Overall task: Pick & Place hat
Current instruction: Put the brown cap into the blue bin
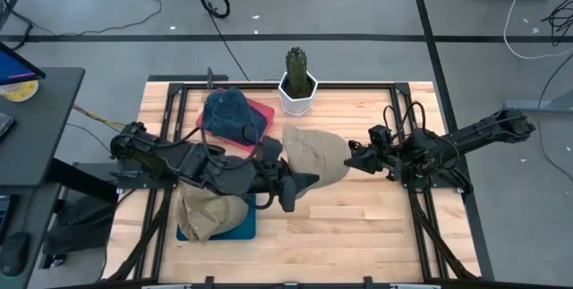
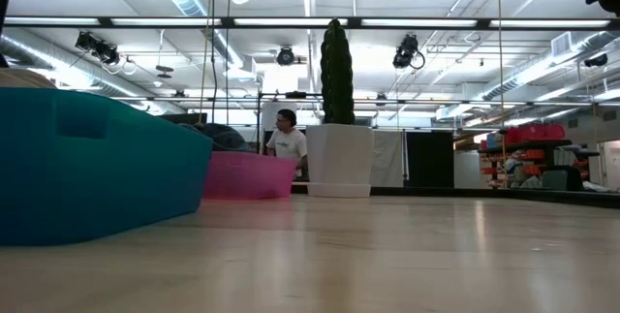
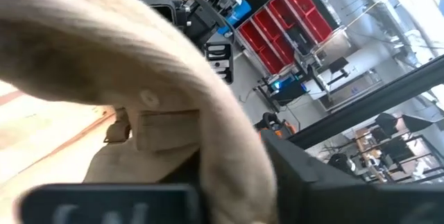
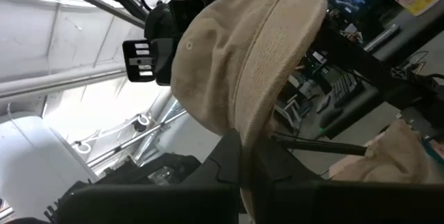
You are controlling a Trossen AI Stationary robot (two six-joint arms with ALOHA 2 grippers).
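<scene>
Blue tray (image 1: pixel 243 225): one tan cap (image 1: pixel 208 213) | pink tray (image 1: pixel 260 110): one blue hat (image 1: pixel 229 114) | right gripper (image 1: pixel 352 158) fingers clamp beige corduroy cap (image 1: pixel 315 155); left gripper (image 1: pixel 304 182) grip on it unclear

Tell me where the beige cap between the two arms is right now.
In the high view, the beige cap sits mid-table, held between the left hand and right hand, just below the potted cactus.
</scene>
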